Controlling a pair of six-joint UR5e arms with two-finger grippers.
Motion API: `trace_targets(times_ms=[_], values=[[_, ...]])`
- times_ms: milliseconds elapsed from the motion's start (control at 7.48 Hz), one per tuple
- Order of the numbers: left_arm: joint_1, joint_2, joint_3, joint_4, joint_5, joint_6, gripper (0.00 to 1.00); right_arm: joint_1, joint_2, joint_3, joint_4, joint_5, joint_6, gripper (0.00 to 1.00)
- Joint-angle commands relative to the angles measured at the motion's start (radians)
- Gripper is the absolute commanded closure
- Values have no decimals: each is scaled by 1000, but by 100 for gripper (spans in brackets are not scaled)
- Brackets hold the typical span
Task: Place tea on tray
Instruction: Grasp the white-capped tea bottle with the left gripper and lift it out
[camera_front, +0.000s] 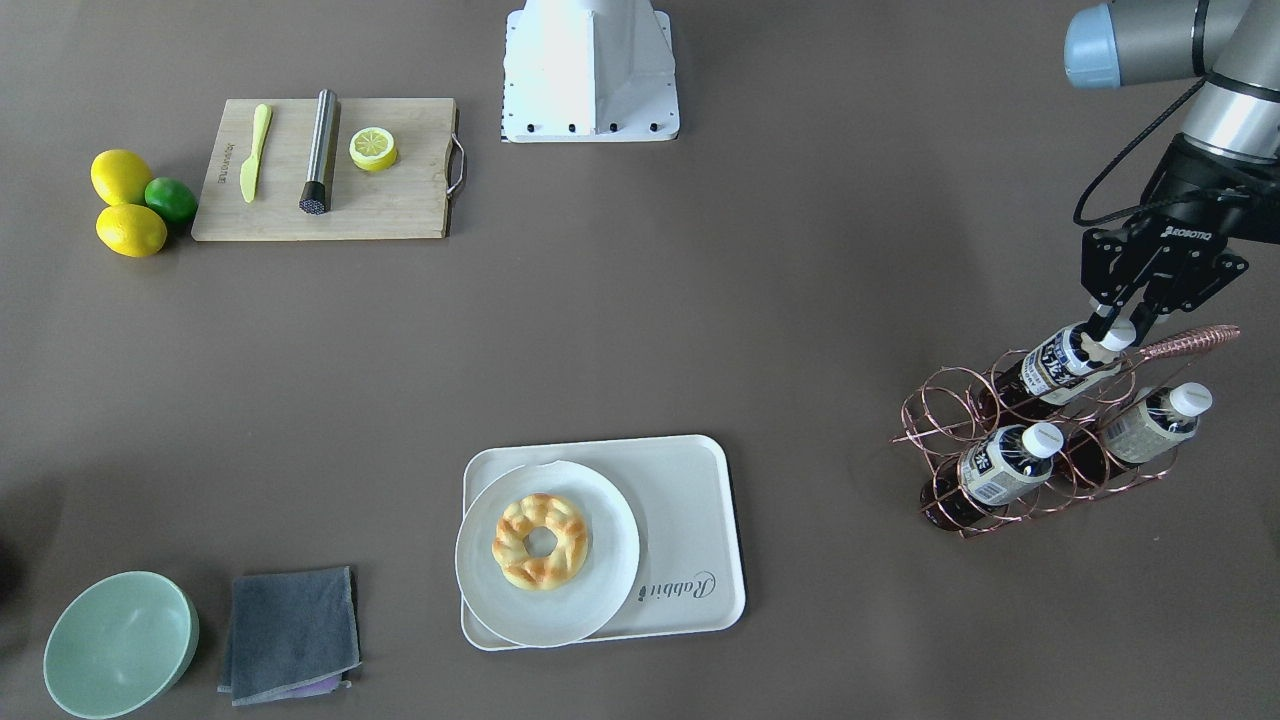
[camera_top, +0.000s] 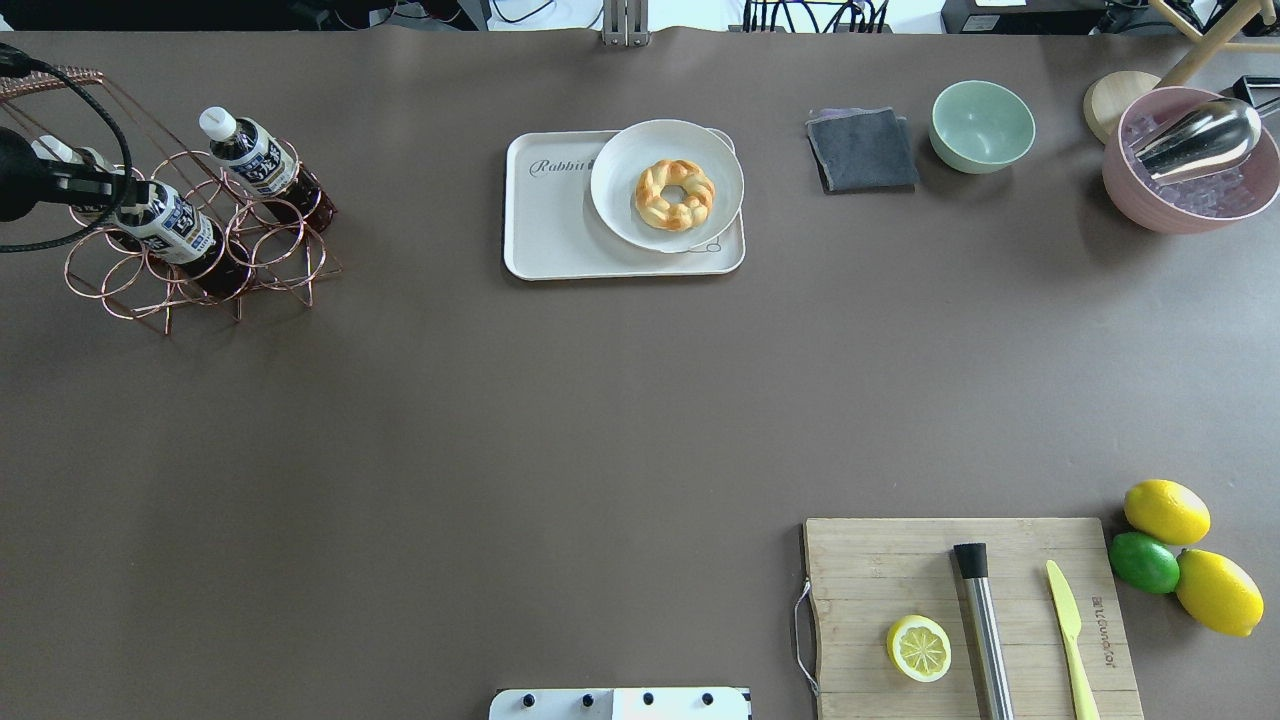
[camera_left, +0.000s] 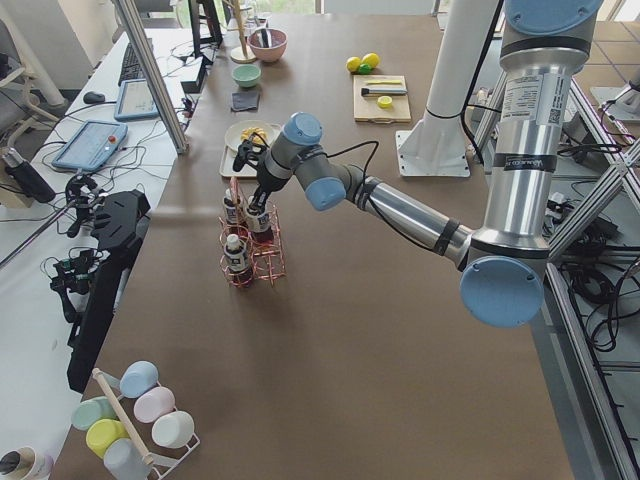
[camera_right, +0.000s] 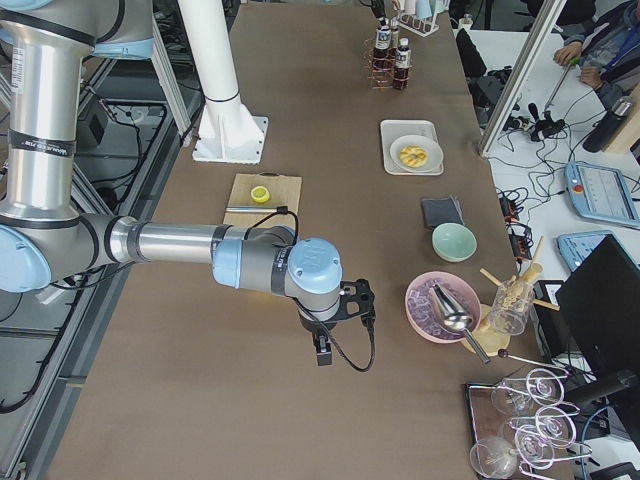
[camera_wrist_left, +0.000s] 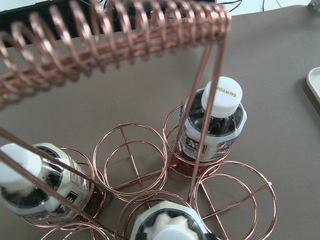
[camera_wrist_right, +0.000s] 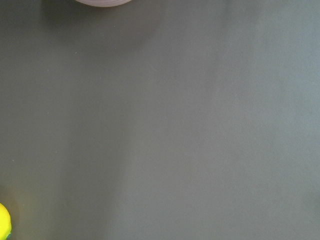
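Brown counter, cluttered lab desks beyond, tea leaning in copper wire rack under its coiled handle, well apart from tray half-covered by plate, left tool seemingly clenched on cap, right tool far off, open and empty.

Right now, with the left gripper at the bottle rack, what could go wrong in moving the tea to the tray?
The left gripper straddles only the cap of the tea; it might swing or slip.
The wire rack around it may snag and lift too.
The plate covers much of the tray, leaving little bare room.
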Motion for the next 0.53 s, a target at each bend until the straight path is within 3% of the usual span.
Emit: trace_targets(times_ms=[0,134,401], values=[[-110,39,-87,3,-113,0,100,0,1,0,0,4,1,0],[-172,81,-131,3,-173,0,100,0,-1,0,0,5,1,0],[-180,143,-220,4,-202,-11,100,0,1,0,0,5,1,0]])
